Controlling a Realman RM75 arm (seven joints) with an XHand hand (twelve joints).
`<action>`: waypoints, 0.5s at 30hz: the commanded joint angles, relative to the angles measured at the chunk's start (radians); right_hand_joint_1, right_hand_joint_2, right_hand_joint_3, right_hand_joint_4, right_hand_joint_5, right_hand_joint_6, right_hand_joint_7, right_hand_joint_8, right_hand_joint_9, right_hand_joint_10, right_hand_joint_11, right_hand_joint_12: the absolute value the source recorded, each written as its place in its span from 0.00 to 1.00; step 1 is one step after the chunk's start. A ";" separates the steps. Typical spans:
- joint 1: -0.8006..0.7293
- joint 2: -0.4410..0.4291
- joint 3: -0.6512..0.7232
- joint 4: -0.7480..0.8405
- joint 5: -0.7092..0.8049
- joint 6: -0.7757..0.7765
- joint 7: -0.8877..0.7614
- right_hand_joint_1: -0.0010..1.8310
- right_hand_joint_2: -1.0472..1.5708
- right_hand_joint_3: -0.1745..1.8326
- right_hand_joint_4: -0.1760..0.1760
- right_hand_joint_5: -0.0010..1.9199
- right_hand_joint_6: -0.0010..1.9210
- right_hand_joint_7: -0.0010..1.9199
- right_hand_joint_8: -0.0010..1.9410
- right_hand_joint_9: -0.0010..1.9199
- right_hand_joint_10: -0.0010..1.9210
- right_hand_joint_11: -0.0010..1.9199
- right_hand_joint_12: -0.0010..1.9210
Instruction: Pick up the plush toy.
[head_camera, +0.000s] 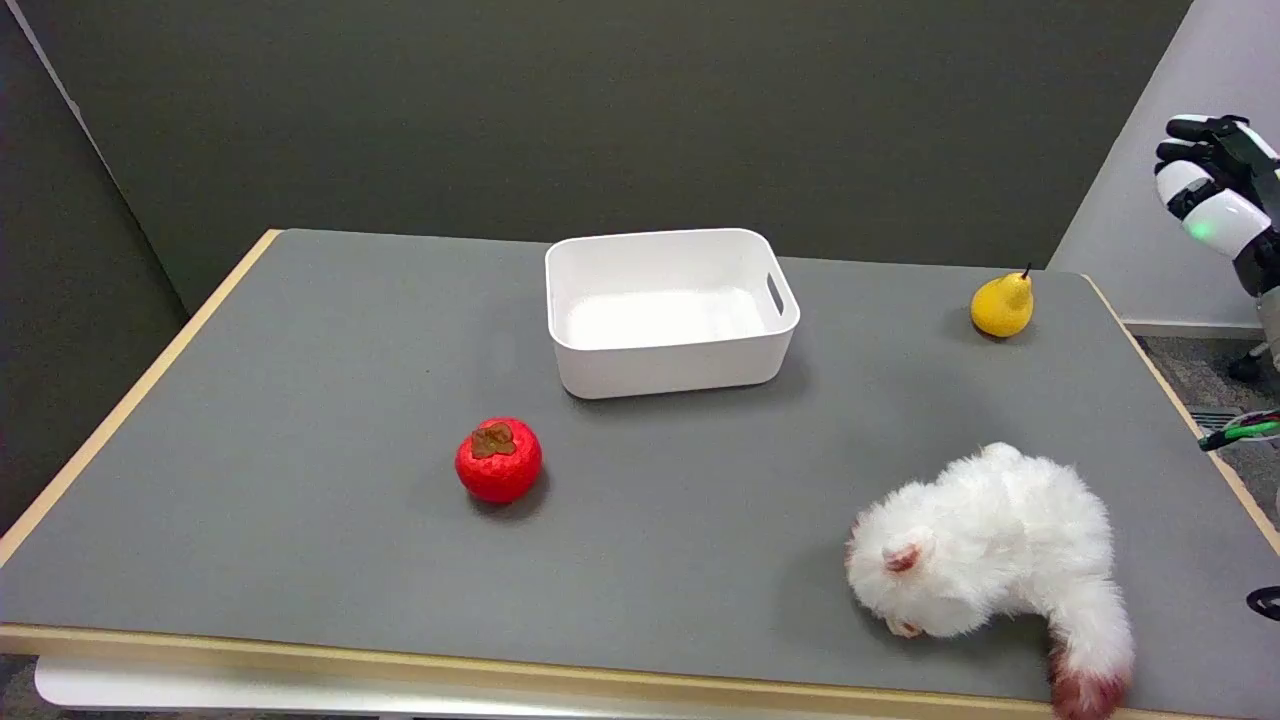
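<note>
White plush toy (1000, 560) on table, right hand (1215, 185) raised well apart, fingers curled, holding nothing

the plush toy (1000, 555) is covered in long, fluffy white fur, tinted reddish-brown at the tail tip. the table (300, 480) is topped with matt grey, edged in pale wood. the white bin (668, 312) looks like smooth plastic; the red fruit (499, 460) is dimpled, the pear (1002, 304) smooth.
</note>
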 joint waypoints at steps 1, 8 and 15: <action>-0.314 -0.046 0.120 0.311 -0.073 0.079 -0.083 0.33 0.68 0.59 0.77 0.16 0.34 0.22 0.25 0.18 0.41 0.04 0.57; -0.493 -0.143 0.174 0.562 -0.111 0.136 -0.396 0.27 0.65 0.58 0.78 0.14 0.29 0.20 0.25 0.17 0.40 0.05 0.58; -0.592 -0.205 0.154 0.668 -0.167 0.162 -0.526 0.25 0.64 0.53 0.78 0.14 0.26 0.21 0.21 0.16 0.41 0.04 0.61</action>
